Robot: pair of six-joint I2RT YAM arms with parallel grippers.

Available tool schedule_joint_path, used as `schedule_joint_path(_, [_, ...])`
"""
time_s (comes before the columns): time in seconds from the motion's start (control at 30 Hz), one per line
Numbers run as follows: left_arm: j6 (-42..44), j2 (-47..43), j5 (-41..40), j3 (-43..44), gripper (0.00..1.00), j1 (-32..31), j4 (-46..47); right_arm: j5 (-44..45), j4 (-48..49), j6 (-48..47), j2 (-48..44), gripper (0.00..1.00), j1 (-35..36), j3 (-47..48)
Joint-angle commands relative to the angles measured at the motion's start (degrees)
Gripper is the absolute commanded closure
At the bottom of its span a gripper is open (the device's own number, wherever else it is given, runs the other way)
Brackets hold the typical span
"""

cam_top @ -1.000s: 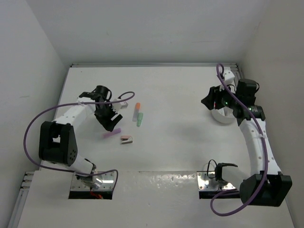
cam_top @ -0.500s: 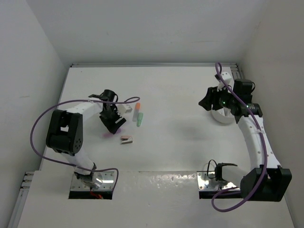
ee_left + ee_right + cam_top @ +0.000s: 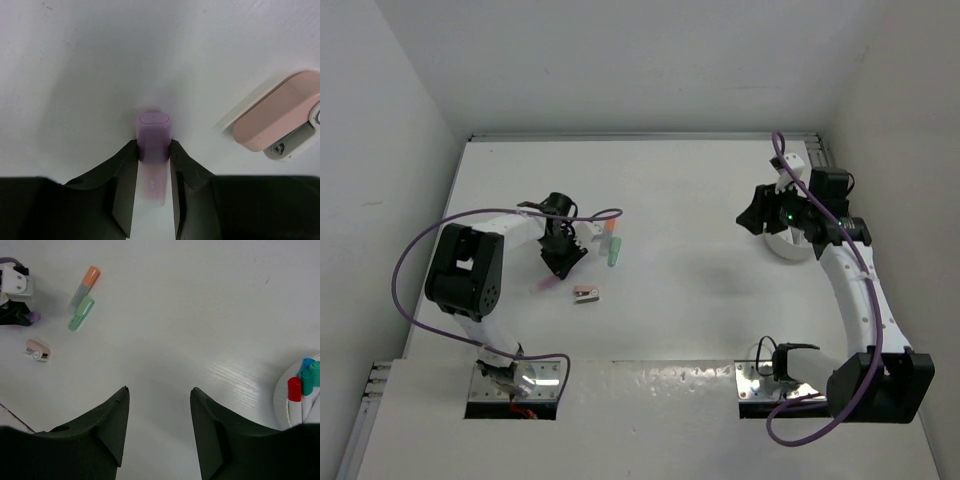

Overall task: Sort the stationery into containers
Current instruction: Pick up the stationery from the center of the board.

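I am at the pick-up step for the pink highlighter [image 3: 155, 131]. It lies flat on the worktop in the left half, nearer the middle than the left edge, about halfway between the far and near edges. My left gripper [image 3: 154, 150] is down over it, and the two fingers [image 3: 122, 172] touch its sides, one on each side, so I judge they are clamped on it. It is not lifted yet. Just beside it, toward the middle of the worktop, lies the pinkish block [image 3: 275, 117], apart from my fingers.

My right gripper [image 3: 157, 390] hangs above the worktop near the right edge with its fingers apart and nothing between them. The white tub [image 3: 284, 399] stands there, close to the right edge, and it holds already pens [image 3: 295, 390] with red, blue and teal caps.

The orange highlighter [image 3: 86, 284] and the green highlighter [image 3: 81, 313] wait side by side on the worktop, left of the middle.

Next I think I must lift straight up so the highlighter does not slip or turn, then carry it to a container. I see only the tub, far across at the right edge.
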Motion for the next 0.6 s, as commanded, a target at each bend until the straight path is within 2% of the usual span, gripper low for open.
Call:
schedule_joint_path(0.0, [-1.09,1.30,1.86,0.47,0.80,0.26,0.92,-1.54,0.76,1.80,-1.22,0.49,1.81,-0.26])
schedule_joint_path(0.03, [-1.27,1.39,2.38,1.00,0.83,0.61,0.48,-1.54,0.85,2.59,-1.49,0.49,2.25,-0.52])
schedule_joint_path(0.07, [-1.62,1.30,4.48,2.83,0.92,1.57,0.13,-1.63,0.85,3.12,-1.75,0.49,2.61,-0.87])
schedule_joint_path(0.13, [-3.11,0.00,7.65,5.47,0.99,3.07,-1.36,-1.80,1.72,4.78,-2.37,0.48,4.89,-0.88])
schedule_joint_path(0.27, [-9.51,-5.28,21.16,13.03,1.00,7.29,-0.67,-2.24,4.62,9.26,-2.81,0.44,7.35,-0.26])
schedule_joint_path(0.37, [-20.57,-11.34,26.36,14.98,1.00,7.39,6.09,-1.89,5.77,13.05,-1.50,0.40,9.63,1.93])
schedule_joint_path(0.4, [-26.78,-12.92,27.25,14.63,1.00,7.04,10.80,-1.89,5.86,13.66,-0.79,0.39,10.25,2.63])
schedule_joint_path(0.43, [-29.63,-15.81,27.87,14.28,1.00,6.16,13.02,-1.80,5.86,15.24,-0.35,0.38,10.95,4.20])
schedule_joint_path(0.47, [-36.01,-16.88,28.66,13.93,1.00,5.63,14.79,-1.63,6.12,15.95,0.70,0.37,12.44,4.83])
schedule_joint_path(0.57, [-45.18,-20.84,28.32,11.99,1.00,3.96,22.35,-0.14,7.78,18.32,2.19,0.36,16.40,6.94])
